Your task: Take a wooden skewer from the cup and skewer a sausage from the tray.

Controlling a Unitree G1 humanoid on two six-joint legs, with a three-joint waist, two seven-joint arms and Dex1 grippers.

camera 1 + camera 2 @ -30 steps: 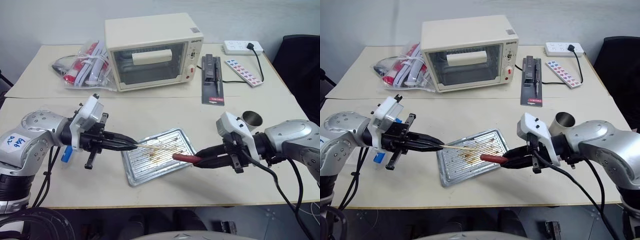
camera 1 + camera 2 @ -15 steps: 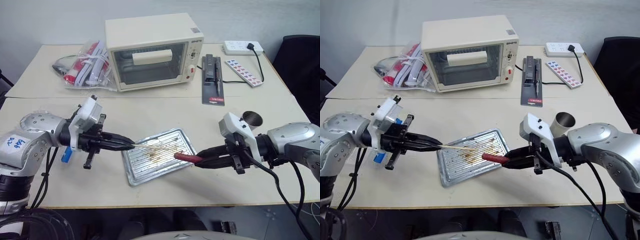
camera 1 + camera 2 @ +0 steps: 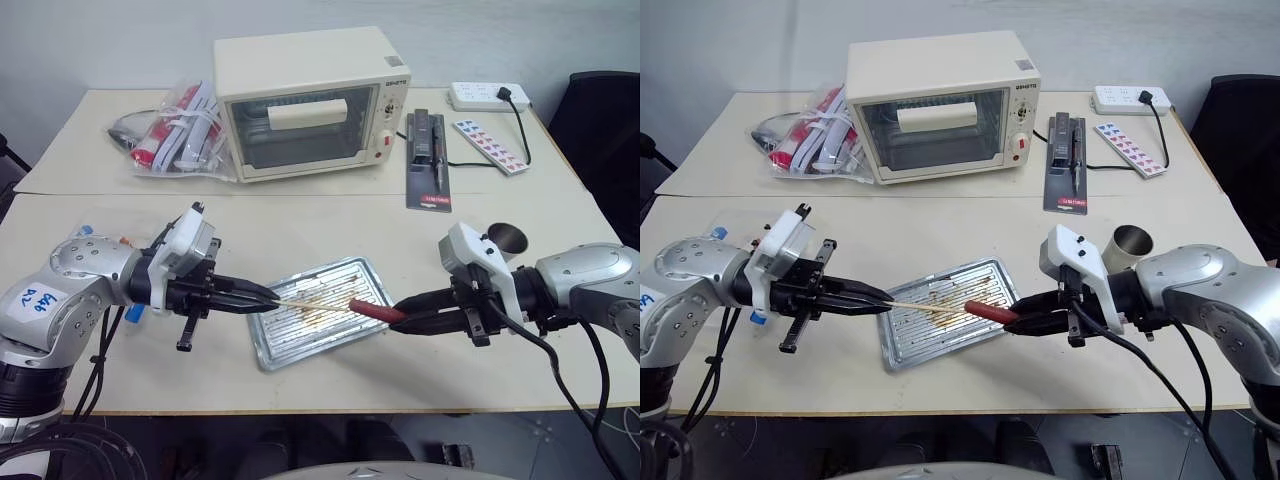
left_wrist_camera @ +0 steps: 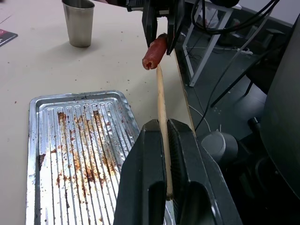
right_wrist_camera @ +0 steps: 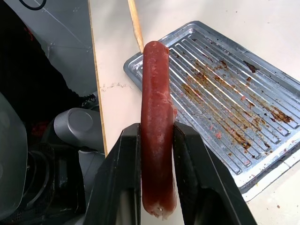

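Just one sausage (image 5: 156, 126), one skewer (image 4: 162, 119), one tray (image 3: 268, 344).

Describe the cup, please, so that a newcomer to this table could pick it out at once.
Start at the cream toaster oven at the table's far side, then drop to the black-and-red tool lying at its right. Nearer the robot stands the cup, just behind the right arm: shiny, metallic, open-topped, the one upright container.

Beige table (image 3: 300, 225), two tops butted together. Near top: metal tray (image 3: 300, 330), steel cup (image 3: 506, 238). Far top: cream toaster oven (image 3: 310, 100), plastic bag (image 3: 170, 130), power strip (image 3: 485, 95), black tool pack (image 3: 428, 160).
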